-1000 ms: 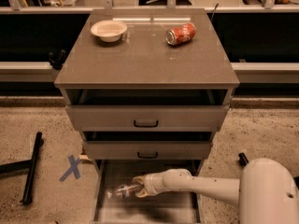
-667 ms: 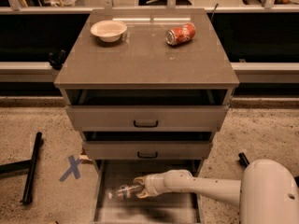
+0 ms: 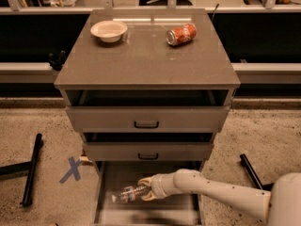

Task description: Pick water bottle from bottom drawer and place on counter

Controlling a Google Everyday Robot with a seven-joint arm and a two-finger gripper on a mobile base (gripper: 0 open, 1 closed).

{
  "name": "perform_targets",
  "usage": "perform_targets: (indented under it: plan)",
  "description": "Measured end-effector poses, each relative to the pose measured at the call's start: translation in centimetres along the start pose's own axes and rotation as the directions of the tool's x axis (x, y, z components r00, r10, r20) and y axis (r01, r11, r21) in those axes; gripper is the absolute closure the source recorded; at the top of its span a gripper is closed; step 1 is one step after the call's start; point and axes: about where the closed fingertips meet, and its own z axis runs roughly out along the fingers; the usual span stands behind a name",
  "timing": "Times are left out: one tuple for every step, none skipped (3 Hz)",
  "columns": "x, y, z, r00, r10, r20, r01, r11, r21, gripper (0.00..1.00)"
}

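The water bottle [image 3: 127,193], clear with a white cap and a red-blue label, is held on its side just above the floor of the open bottom drawer [image 3: 178,210], cap pointing left. My gripper [image 3: 144,189] reaches into that drawer from the right. Its two fingers sit on either side of the bottle's right end, closed on it. The bottle is slightly above the drawer floor. The counter [image 3: 141,55] is the glossy grey-brown top of the cabinet, above the drawers.
A white bowl [image 3: 108,30] and a red soda can [image 3: 181,34] on its side sit at the back of the counter. The two upper drawers [image 3: 146,119] stand partly open above the bottom one. A black bar [image 3: 31,168] and a blue X mark [image 3: 72,169] lie on the floor to the left.
The arm and gripper have risen a little in the bottom drawer. The bottle sits slightly further right, between the fingers.
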Motion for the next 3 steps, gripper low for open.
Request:
perform_targets:
  plan:
    - [-2.2,-0.3,-4.6,1.0,-0.026,-0.004,0.026,0.9996,-0.013,1.0]
    - [-3.9,-2.2,-9.6,0.998,-0.052,-0.029,0.052,0.9986,0.0,1.0]
    - [-6.1,-4.9,-15.2,0.99,-0.105,-0.091,0.109,0.9935,0.034,1.0]
